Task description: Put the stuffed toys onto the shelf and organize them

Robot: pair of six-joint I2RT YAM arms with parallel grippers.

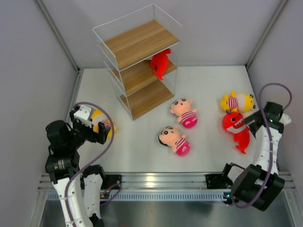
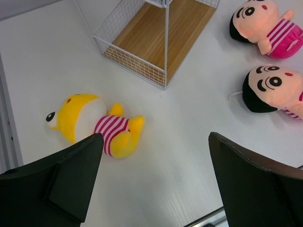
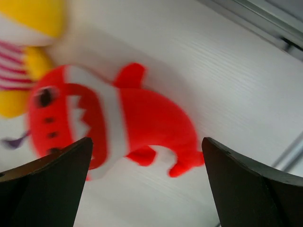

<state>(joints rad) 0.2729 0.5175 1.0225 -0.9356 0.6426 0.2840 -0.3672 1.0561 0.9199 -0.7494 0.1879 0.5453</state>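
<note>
The shelf [image 1: 137, 61] stands at the back left, and a red shark [image 1: 161, 64] rests on its middle board. Two boy dolls [image 1: 184, 112] [image 1: 173, 139] lie mid-table. My left gripper [image 1: 100, 132] is open above a yellow toy [image 2: 92, 124] lying on its side near the shelf base [image 2: 156, 42]. Its fingers hold nothing. At the right, my right gripper [image 1: 248, 120] hangs open over a second red shark [image 3: 118, 123] lying flat beside another yellow toy [image 1: 238, 101]. Nothing is between its fingers [image 3: 246, 189].
Grey walls close in the left, right and back sides. A metal rail [image 1: 156, 182] runs along the near edge between the arm bases. The shelf's top and bottom boards hold nothing. Both boy dolls [image 2: 267, 23] [image 2: 274, 90] show at the right of the left wrist view.
</note>
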